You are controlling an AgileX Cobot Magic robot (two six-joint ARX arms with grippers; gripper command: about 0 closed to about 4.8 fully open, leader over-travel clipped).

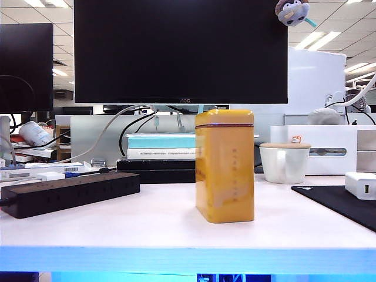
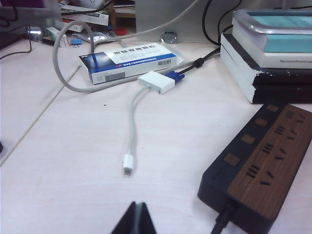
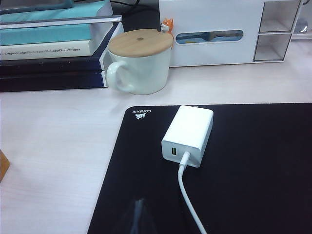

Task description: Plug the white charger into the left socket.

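Both hands, left (image 2: pixel 138 218) and right (image 3: pixel 139 214), hung pressed together over open surface (image 1: pixel 176 229), the white charger (image 3: pixel 188 135) lying on a black mat (image 3: pixel 253 170), well apart from the power strip (image 2: pixel 261 180).

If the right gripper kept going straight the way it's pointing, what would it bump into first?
Probably the white charger on the black mouse pad. The shut right gripper points across the pad, with the charger's cable just beside its line. Depth is hard to judge.

Office setting: a white desk (image 1: pixel 176 229) before a dark monitor (image 1: pixel 180 51), with a second monitor (image 1: pixel 26 66) to its left. Ceiling light panels (image 1: pixel 320 40) glow above a white partition (image 1: pixel 316 79) behind.
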